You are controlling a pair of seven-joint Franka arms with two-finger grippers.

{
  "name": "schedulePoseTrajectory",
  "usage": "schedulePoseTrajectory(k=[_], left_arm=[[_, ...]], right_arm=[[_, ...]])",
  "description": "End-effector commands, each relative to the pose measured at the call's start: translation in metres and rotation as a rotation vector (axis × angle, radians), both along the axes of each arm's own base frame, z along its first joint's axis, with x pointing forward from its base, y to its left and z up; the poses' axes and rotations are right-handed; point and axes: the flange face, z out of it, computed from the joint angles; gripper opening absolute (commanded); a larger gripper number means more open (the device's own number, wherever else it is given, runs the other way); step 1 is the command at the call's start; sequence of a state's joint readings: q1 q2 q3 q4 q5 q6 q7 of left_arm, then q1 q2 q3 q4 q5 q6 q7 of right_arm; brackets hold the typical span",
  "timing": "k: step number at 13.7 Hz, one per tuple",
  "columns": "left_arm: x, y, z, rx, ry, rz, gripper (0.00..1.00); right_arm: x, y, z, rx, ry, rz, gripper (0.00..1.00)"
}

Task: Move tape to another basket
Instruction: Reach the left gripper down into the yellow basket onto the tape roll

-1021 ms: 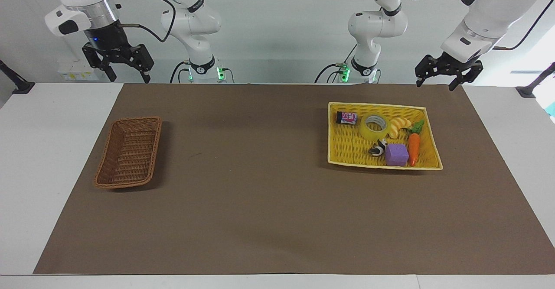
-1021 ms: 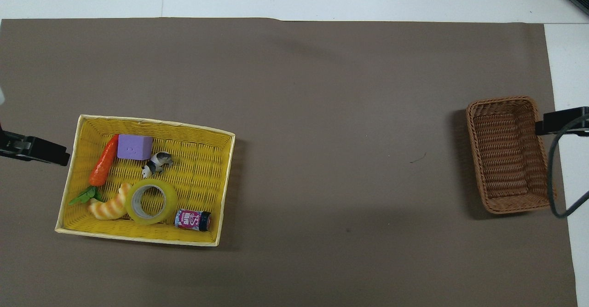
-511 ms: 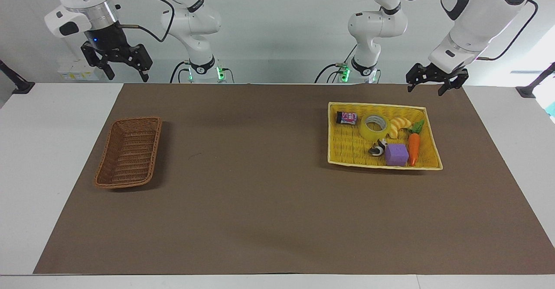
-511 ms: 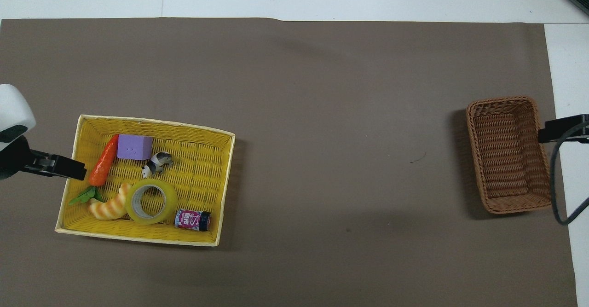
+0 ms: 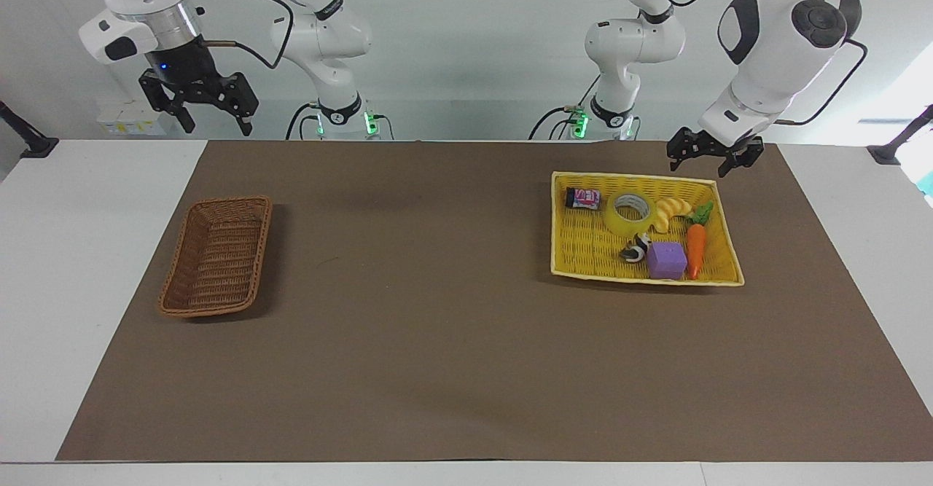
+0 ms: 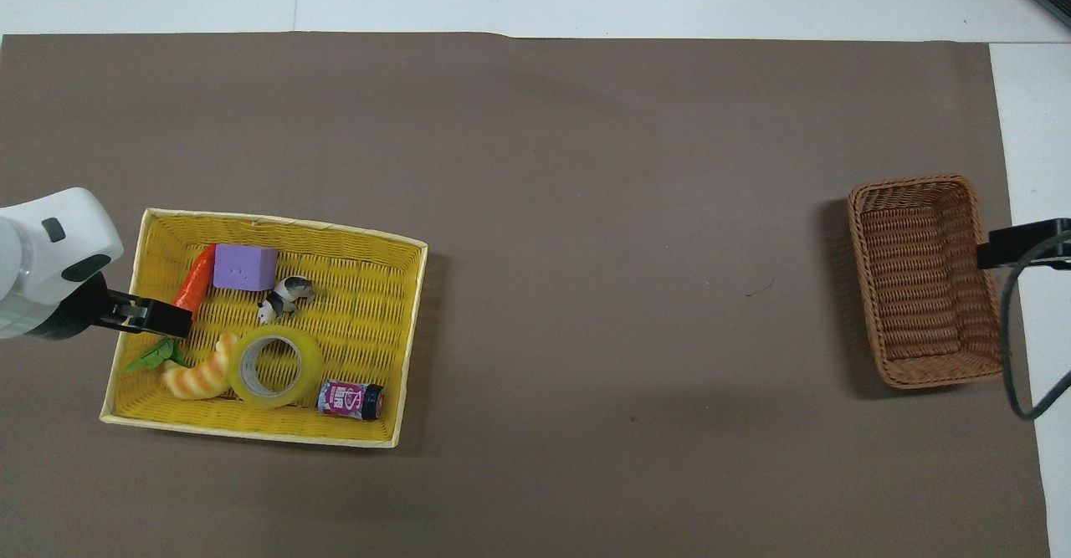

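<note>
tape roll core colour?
Pale grey-white, inside the translucent yellow tape. Shows best in the overhead view.

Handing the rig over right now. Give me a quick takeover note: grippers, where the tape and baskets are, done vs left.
Left gripper: open, empty, in the air over the carrot end of the yellow basket, not touching anything.
Right gripper: open, empty, waiting up high at the right arm's end of the table.
Tape: lying flat in the yellow basket, between the small can and the croissant toy.
Brown wicker basket: at the right arm's end, nothing in it.
Done: nothing yet; tape not grasped.
Left: grasp the tape, carry it across, release it in the brown wicker basket.
</note>
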State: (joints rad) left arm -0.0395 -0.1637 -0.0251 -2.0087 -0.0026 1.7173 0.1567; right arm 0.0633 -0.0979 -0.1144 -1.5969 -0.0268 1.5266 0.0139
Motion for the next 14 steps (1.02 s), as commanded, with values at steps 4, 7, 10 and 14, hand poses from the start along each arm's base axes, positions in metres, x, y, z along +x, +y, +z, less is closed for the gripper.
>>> schedulePoseTrajectory(k=[4,7,10,14], left_arm=[[-0.021,-0.002,-0.063,0.017,0.006,0.095,1.00],[-0.030,-0.004,-0.099,0.032,0.038,0.170,0.94],[-0.039,-0.015,-0.143,0.031,0.033,0.146,0.85],[-0.051,-0.018,-0.169,0.036,0.059,0.136,0.68]], right_arm=[[-0.008,0.000,0.000,-0.008,0.007,0.028,1.00],[-0.009,0.000,0.000,-0.007,0.007,0.028,1.00],[-0.011,-0.001,-0.001,-0.006,0.009,0.026,1.00],[-0.012,-0.001,-0.001,-0.006,0.010,0.026,1.00]])
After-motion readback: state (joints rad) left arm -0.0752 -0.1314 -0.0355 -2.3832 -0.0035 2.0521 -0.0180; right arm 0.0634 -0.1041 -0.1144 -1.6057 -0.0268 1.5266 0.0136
